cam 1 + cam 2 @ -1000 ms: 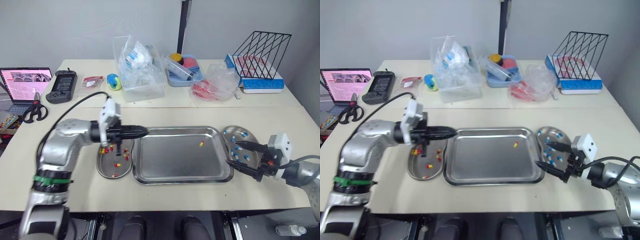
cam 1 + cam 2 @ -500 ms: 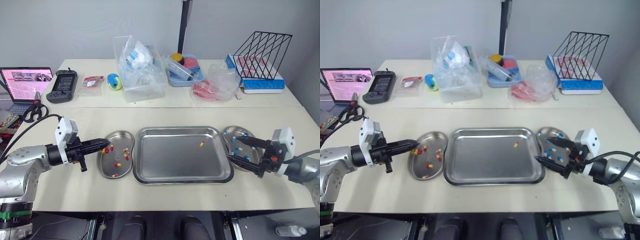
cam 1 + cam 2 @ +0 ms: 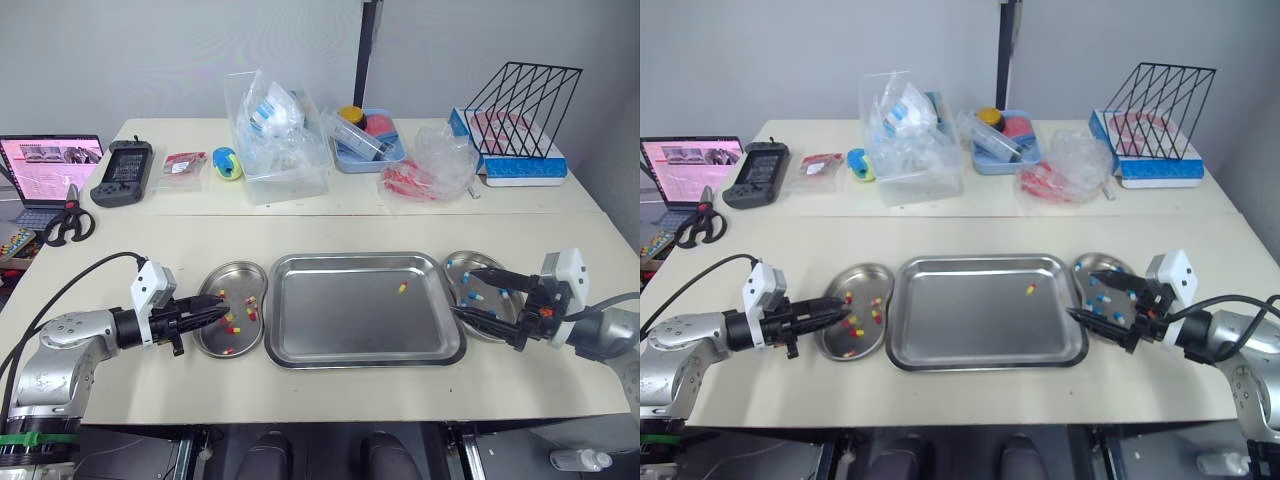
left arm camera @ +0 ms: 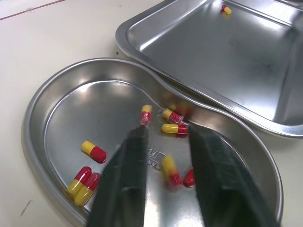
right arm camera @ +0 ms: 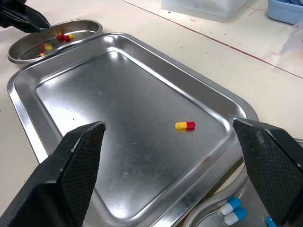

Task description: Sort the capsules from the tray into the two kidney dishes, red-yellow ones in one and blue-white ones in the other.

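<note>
One red-yellow capsule (image 3: 403, 287) lies in the steel tray (image 3: 340, 320), toward its far right. The left kidney dish (image 3: 240, 278) holds several red-yellow capsules (image 4: 93, 151). My left gripper (image 3: 222, 305) hovers low over that dish's left side, open a little, with nothing between its fingers (image 4: 130, 179). The right kidney dish (image 3: 470, 262) holds several blue-white capsules (image 3: 468, 282). My right gripper (image 3: 462, 291) is wide open over the seam between that dish and the tray, pointing at the tray. In the right wrist view the lone capsule (image 5: 185, 125) lies ahead between the fingers (image 5: 71, 175).
At the back stand a clear bin of packets (image 3: 280, 140), a blue tray (image 3: 370, 140), a plastic bag (image 3: 430, 165) and a black wire rack (image 3: 520, 100). A laptop (image 3: 50, 170), scissors (image 3: 68, 225) and a handheld device (image 3: 124, 172) lie at the far left.
My left gripper pulled back left and down from the tray's edge, then crept right again over the left dish. The right gripper stayed open and shifted only slightly.
</note>
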